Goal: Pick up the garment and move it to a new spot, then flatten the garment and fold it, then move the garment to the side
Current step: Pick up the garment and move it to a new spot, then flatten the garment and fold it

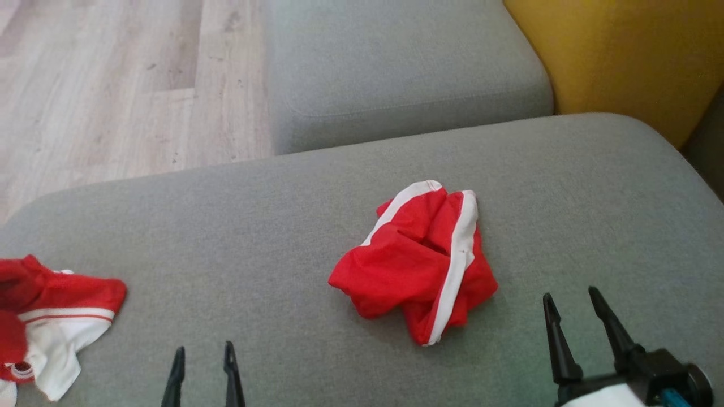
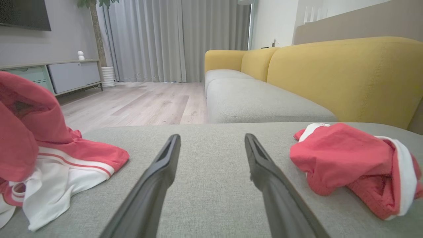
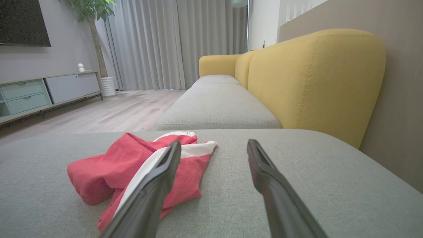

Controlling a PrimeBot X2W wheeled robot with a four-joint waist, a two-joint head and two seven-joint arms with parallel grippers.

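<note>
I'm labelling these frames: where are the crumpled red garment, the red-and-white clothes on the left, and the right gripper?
red garment (image 1: 407, 265): head view, its red middle.
red-and-white clothes (image 1: 85, 291): head view, the red part.
right gripper (image 1: 569, 291): head view, midway between its open fingertips.

Home lounge; sofa; curtains
</note>
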